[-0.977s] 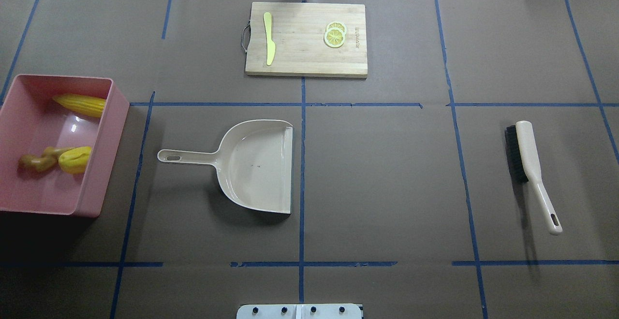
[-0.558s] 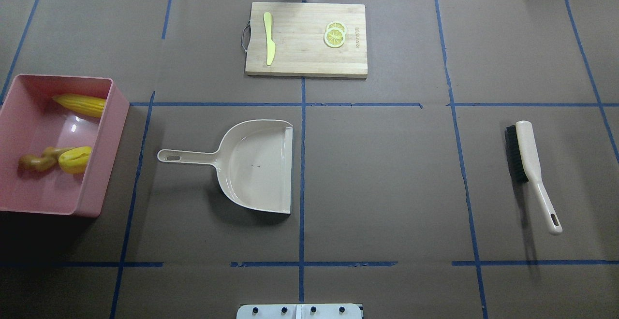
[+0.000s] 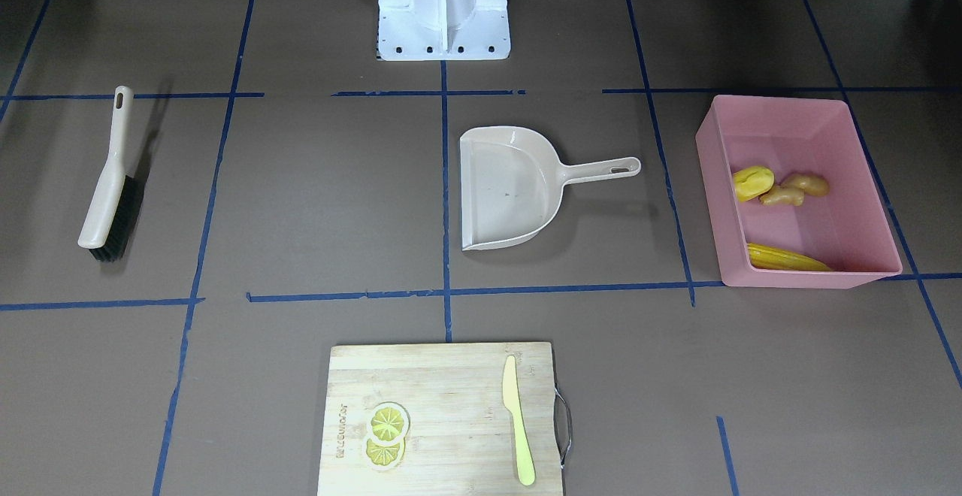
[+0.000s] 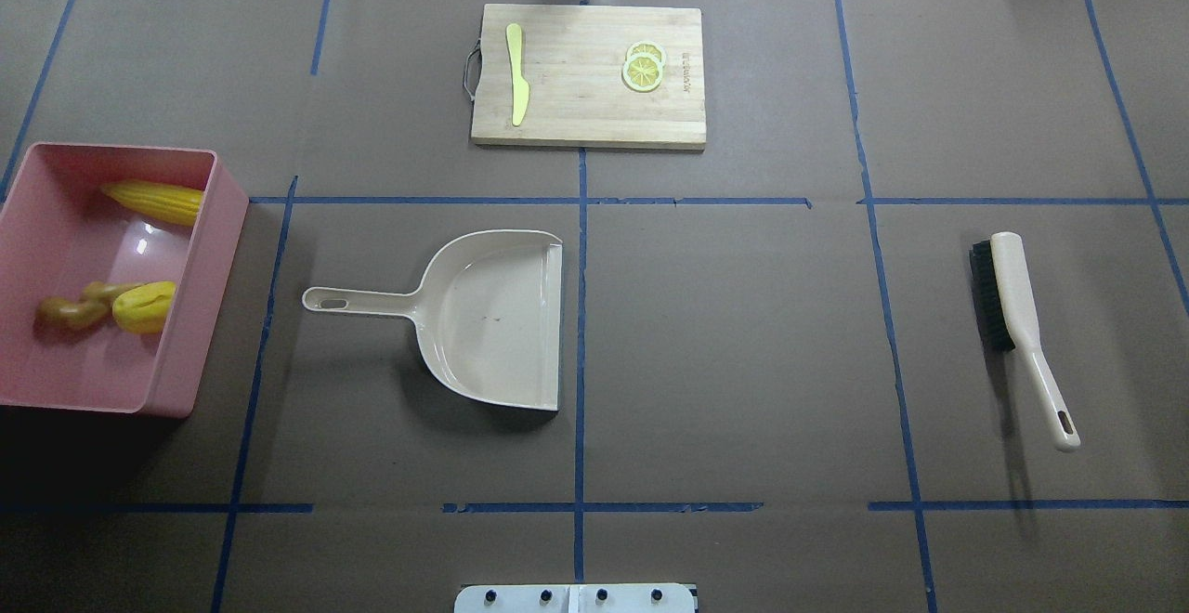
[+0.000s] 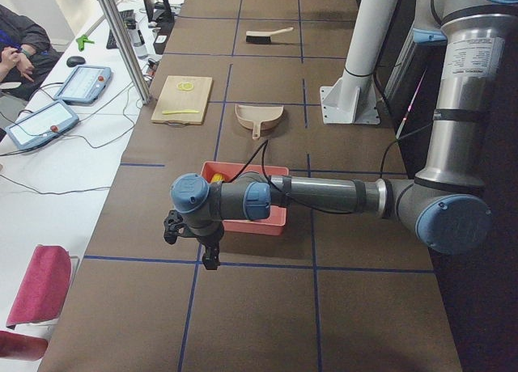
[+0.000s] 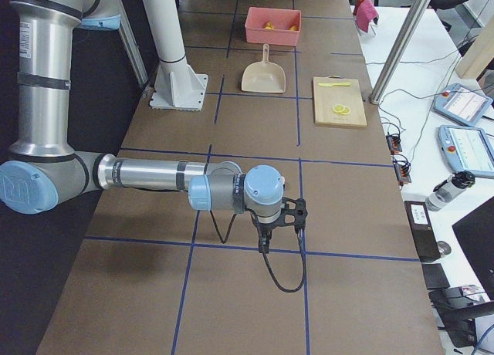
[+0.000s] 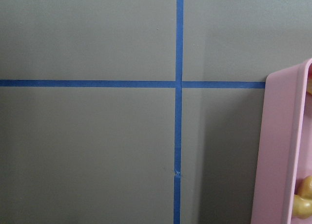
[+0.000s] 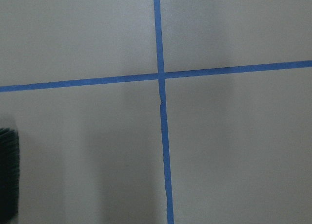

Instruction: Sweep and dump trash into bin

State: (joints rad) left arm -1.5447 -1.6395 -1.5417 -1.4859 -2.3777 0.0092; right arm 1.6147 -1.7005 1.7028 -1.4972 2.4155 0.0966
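Nothing on the tabletop has shifted since the earlier overhead pictures. The corn cob [image 4: 153, 202], potato lump [image 4: 144, 306] and ginger root [image 4: 70, 309] lie inside the bin [image 4: 200, 251] at the tabletop's left edge. The dustpan [image 4: 492, 316] sits empty near the middle and the brush [image 4: 1017, 316] lies toward the right edge, so the dumping looks done. Both arms stretch out level over the table, with the left gripper [image 5: 210, 261] and right gripper [image 6: 264, 245] pointing down. Both claws are open.

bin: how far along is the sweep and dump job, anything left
Done: the corn, potato and ginger all lie in the bin. In hand: nothing; the empty dustpan and the brush lie free on the table. Left: no trash shows on the table, so it looks finished.
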